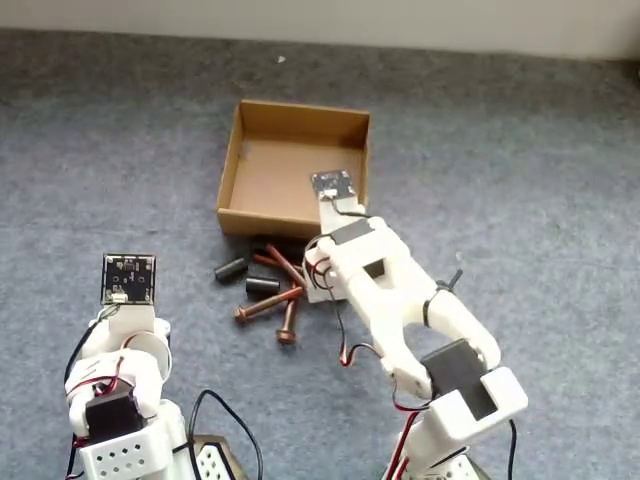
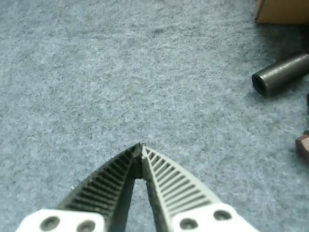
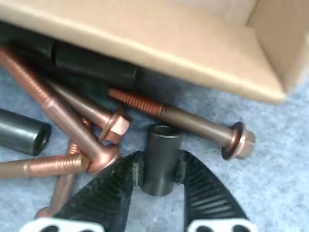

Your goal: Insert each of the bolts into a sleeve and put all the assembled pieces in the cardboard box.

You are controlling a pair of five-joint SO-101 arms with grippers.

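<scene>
High view: the bolts [image 1: 268, 303] lie heaped on the carpet [image 1: 520, 180] by the cardboard box's [image 1: 232, 160] near wall, nearer the right arm; left wrist view: the left gripper [image 2: 142, 146] is closed on nothing, a loose sleeve [image 2: 282, 72] well apart; right wrist view: the right gripper [image 3: 159, 156] squeezes a dark sleeve [image 3: 161, 142], its long way pointing at the box.

Left arm [image 1: 115, 380] sits folded back, left gripper [image 2: 142, 152] closed, tips touching. Right arm [image 1: 410, 300] is extended forward, right gripper [image 3: 159, 166] clamps a sleeve [image 3: 162, 142].
</scene>
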